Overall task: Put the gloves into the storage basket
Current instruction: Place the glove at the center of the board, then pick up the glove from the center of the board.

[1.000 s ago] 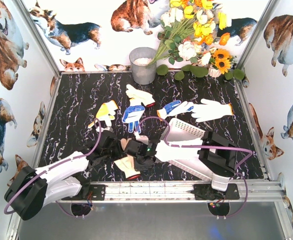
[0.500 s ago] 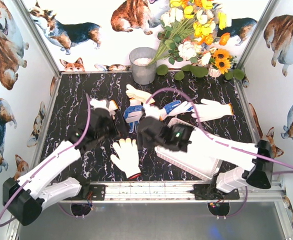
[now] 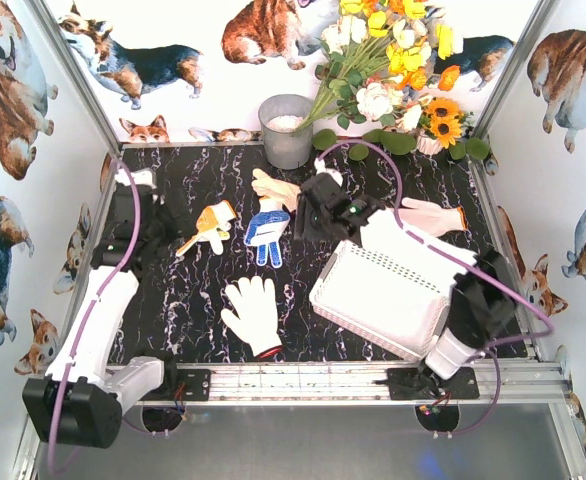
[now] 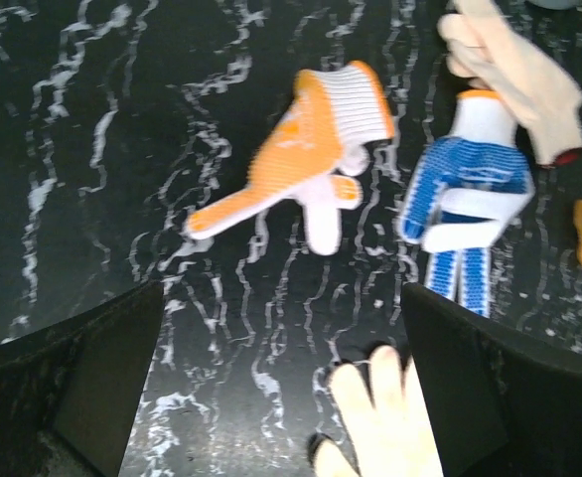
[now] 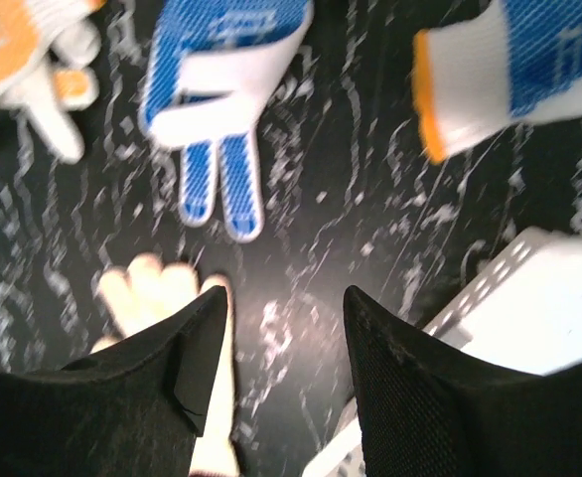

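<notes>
Several gloves lie on the black marbled table. A plain white glove (image 3: 253,312) rests flat near the front, left of the white storage basket (image 3: 383,292). Further back are an orange-palmed glove (image 3: 211,224), a blue-dotted glove (image 3: 267,229), a cream glove (image 3: 274,187) and a white glove (image 3: 435,215). My left gripper (image 3: 158,232) hovers at the left, open and empty (image 4: 281,397), facing the orange-palmed glove (image 4: 311,149). My right gripper (image 3: 305,222) hangs open and empty (image 5: 286,308) over bare table between the blue-dotted glove (image 5: 221,89) and the basket corner (image 5: 529,298). A blue glove with an orange cuff (image 5: 509,70) lies beyond.
A grey metal bucket (image 3: 286,130) and a bunch of artificial flowers (image 3: 393,70) stand at the back. Corgi-printed walls close in the left, right and rear. An aluminium rail (image 3: 303,380) runs along the near edge.
Both grippers opened and let go of the plain white glove near the front, which now lies flat. The left arm swung to the far left, the right arm up toward the back gloves.
</notes>
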